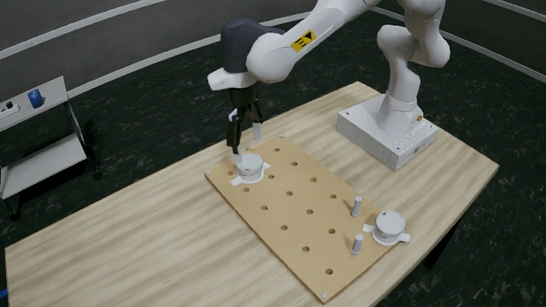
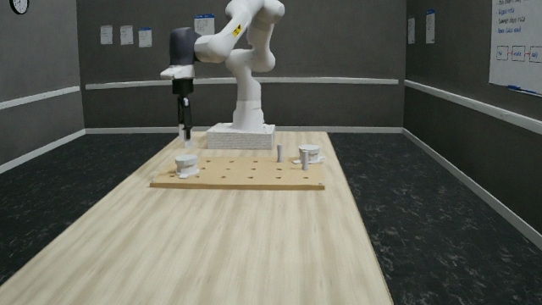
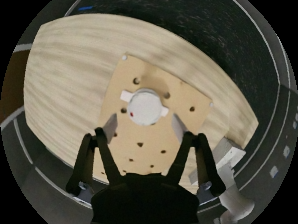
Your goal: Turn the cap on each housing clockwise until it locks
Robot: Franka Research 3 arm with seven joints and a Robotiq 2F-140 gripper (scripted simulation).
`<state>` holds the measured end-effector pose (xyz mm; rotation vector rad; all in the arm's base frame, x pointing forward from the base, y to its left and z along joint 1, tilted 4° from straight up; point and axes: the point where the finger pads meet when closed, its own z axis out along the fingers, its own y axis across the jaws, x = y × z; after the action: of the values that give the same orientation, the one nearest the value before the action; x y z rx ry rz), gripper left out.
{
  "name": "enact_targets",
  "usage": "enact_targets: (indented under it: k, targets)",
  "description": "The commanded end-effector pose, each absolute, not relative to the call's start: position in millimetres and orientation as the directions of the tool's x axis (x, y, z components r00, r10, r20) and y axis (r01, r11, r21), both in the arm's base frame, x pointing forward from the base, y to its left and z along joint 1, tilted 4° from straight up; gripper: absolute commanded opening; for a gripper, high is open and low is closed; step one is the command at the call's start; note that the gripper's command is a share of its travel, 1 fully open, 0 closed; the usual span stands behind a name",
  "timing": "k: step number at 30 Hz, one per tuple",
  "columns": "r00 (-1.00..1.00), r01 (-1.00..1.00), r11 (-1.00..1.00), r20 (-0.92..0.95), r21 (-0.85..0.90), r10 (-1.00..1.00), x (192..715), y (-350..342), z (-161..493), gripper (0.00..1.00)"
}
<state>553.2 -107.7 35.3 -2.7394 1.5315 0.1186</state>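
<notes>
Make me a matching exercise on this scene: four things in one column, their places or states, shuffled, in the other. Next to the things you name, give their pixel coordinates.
Things
1. Cap with the red dot (image 1: 250,163) (image 2: 186,159) (image 3: 144,108)
2. Cap with the green dot (image 1: 390,223) (image 2: 309,149)
3. Hand (image 1: 247,147) (image 2: 185,141) (image 3: 144,119)
4. Blue cylinder (image 1: 35,98)

Places or states
A. On the cart's upper shelf
B. Open, fingers pointing down
C. On the housing near the two grey pegs (image 1: 357,206) (image 1: 357,245) (image 2: 279,153) (image 2: 305,160)
D. On the housing at the opposite end of the board (image 1: 290,213) (image 2: 237,185) (image 3: 125,142) from the pegs

Pairs
1-D, 2-C, 3-B, 4-A
</notes>
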Motion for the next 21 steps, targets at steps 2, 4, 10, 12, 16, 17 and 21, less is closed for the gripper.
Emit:
enact_targets:
  k: [2,4,10,12,16,17,21]
  targets:
    - [0.515,-0.855,-0.517,-0.063,0.034,-0.855,553,-109,29,0.78]
    - [0.515,-0.855,-0.517,-0.063,0.034,-0.855,553,-109,26,0.78]
    - [0.515,-0.855,-0.517,-0.063,0.034,-0.855,553,-109,21,0.78]
    - [0.515,-0.855,-0.517,-0.063,0.034,-0.855,553,-109,18,0.78]
    - [0.515,-0.855,-0.517,-0.063,0.034,-0.855,552,-109,12,0.78]
    - [0.515,-0.855,-0.517,-0.063,0.034,-0.855,552,-108,11,0.78]
    - [0.515,-0.855,-0.517,-0.063,0.034,-0.855,552,-108,5,0.78]
